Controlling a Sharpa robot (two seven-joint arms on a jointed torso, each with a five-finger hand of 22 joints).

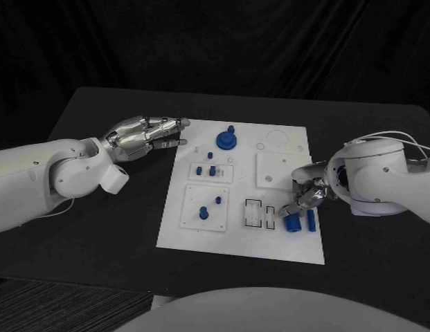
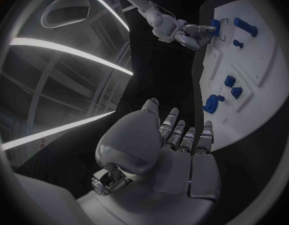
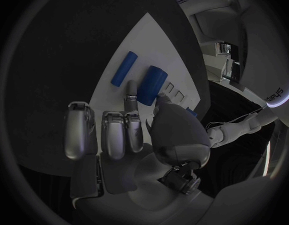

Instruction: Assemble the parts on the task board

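A: Where is the right hand [image 1: 302, 200] now?

B: Low over the near right corner of the task board [image 1: 275, 142]. Its fingertips [image 3: 130, 91] touch the thick blue cylinder [image 3: 151, 85], which lies on its side on the white plate. The wrist view shows a finger and the thumb against the cylinder's near end, but I cannot tell whether they have pinched it or are only resting on it.

A: And the thinner piece?

B: The slim blue peg [image 3: 124, 67] lies just beside the cylinder, on the side away from the thumb, not touched by the hand.

A: The left hand [image 1: 147, 131]?

B: It hovers at the board's far left edge, fingers loosely extended and holding nothing. The blue round knob [image 1: 226, 140] stands on the board just beyond its fingertips.

A: How would the cylinder handle?

B: I judge it a light, rigid plastic piece with a smooth skin. Lying on its side, it would likely roll if nudged. I would take it across the middle of its round wall, thumb opposite a finger, rather than by the ends.

A: The task?

B: It looks unfinished, as these two parts lie loose.
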